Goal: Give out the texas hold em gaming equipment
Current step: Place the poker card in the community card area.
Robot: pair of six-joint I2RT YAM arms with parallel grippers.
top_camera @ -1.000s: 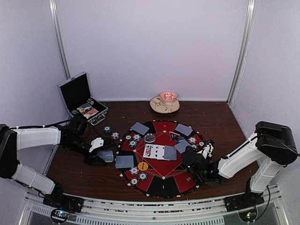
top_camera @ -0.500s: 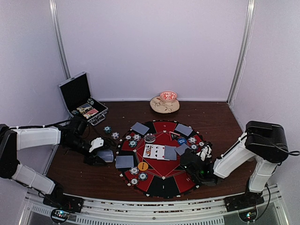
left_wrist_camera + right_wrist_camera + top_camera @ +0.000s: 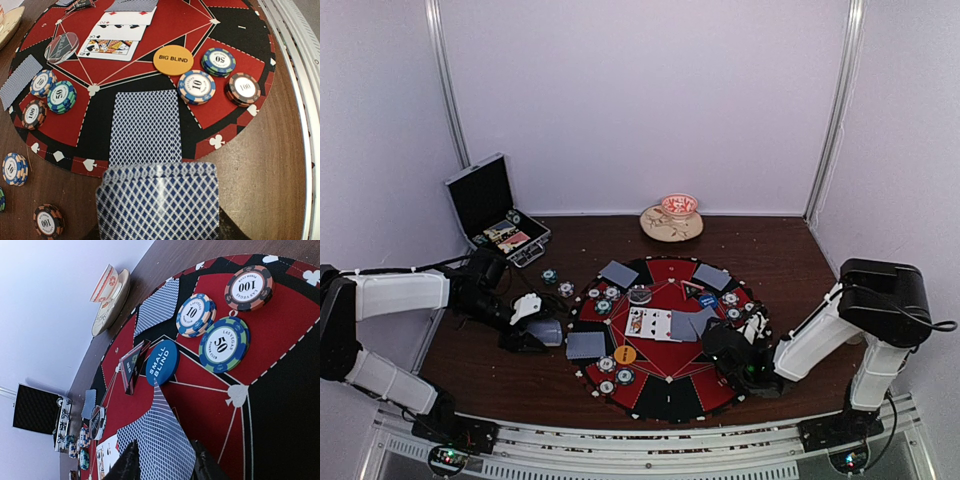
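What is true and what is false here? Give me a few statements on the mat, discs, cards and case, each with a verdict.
1. The orange Big Blind disc lies on the round mat. True.
2. The blue Small Blind disc sits inside the case. False: it lies on the mat, beside a 50 chip.
3. The case stands open. True.
4. The left gripper holds a poker chip. False: it holds blue-backed cards.

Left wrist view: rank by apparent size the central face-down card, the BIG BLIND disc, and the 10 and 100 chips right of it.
1. Face-down card, by far largest.
2. BIG BLIND disc, marginally.
3. 10 chip and 100 chip: alike, unranked.
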